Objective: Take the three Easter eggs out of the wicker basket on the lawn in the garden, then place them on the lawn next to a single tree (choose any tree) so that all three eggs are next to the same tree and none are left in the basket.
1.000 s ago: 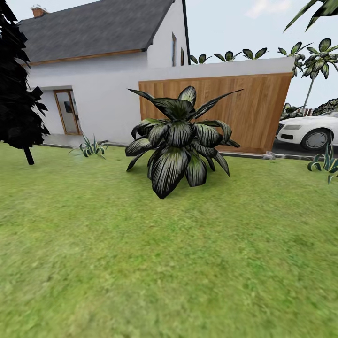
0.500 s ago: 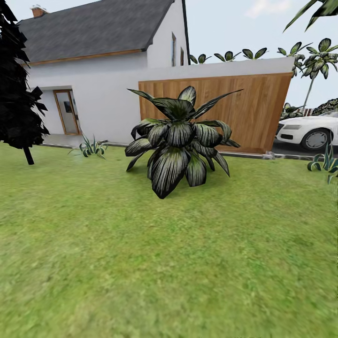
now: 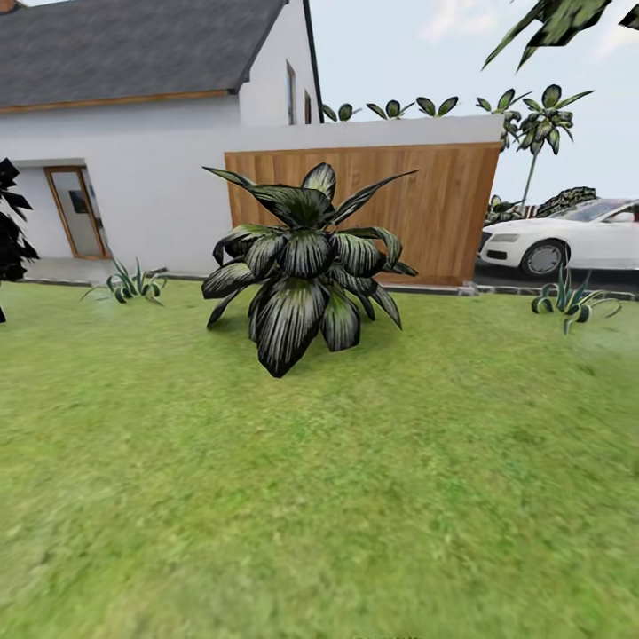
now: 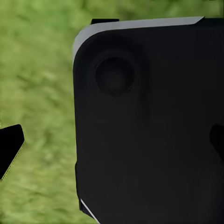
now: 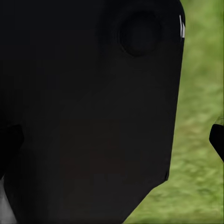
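A: What did the head camera take in at that moment?

B: Mostly the lawn (image 3: 337, 497), running from the near edge out to the house (image 3: 133, 133). A big dark broad-leaved plant (image 3: 297, 266) sat on the grass at about 12 o'clock, in front of the slatted wooden fence (image 3: 426, 209). A white car (image 3: 568, 235) stood on the driveway at roughly 2 o'clock, with a small spiky plant (image 3: 568, 302) just short of it on the lawn edge, and another spiky plant (image 3: 129, 282) at 10 o'clock near the door. A sliver of a black tree (image 3: 9, 231) clipped the frame at 9 o'clock.

A: And the basket, the eggs?

B: Nowhere in these views, and no thick-trunked tree either; a thin-stemmed palm (image 3: 537, 120) rose behind the fence. I'd judge the robot was on its way across the garden, still searching, so the task looked barely begun.

A: Why were the arms where they were?

B: Each wrist camera looked down past a large black body of the robot onto grass, which suggests the arms were tucked in low against the body for travel, out of the way of the drive. That is my reading, not something plainly shown.

A: The end effectors, parted or closed?

B: Dark finger tips showed at the edges of both wrist views, but I could not tell how far apart either pair stood, nor make out anything held between them
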`<state>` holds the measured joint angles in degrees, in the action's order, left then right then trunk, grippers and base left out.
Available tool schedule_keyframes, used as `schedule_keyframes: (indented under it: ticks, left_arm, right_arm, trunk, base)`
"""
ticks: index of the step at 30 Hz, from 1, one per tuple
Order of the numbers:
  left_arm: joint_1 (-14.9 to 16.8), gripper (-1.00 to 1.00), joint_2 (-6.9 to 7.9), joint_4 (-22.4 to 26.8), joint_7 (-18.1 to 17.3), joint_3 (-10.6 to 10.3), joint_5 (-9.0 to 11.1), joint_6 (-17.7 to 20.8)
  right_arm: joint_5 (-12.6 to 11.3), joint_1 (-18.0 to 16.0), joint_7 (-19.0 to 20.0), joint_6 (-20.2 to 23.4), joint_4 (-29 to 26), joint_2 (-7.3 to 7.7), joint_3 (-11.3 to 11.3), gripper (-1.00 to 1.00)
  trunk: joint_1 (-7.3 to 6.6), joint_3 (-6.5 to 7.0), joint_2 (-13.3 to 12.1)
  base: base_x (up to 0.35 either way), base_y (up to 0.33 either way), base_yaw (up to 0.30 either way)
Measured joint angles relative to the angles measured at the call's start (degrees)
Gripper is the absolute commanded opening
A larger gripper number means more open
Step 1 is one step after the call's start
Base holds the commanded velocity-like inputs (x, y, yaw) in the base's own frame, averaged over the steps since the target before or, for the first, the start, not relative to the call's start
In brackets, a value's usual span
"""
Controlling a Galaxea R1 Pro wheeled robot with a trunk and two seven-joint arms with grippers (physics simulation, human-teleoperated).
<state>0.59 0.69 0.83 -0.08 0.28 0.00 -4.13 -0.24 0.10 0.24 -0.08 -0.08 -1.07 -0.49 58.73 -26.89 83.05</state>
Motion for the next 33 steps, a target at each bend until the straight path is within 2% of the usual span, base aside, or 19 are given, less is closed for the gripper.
schedule_keyframes:
  ticks: [33]
  left_arm:
    - [0.00,1.00,0.00,0.00,0.00,0.02,0.00,-0.07]
  right_arm:
    - [0.00,0.01,0.15,0.00,0.37,0.05,-0.07,1.00]
  trunk:
    - [0.00,0.00,0.00]
  base:
    - [0.000,0.000,-0.292]
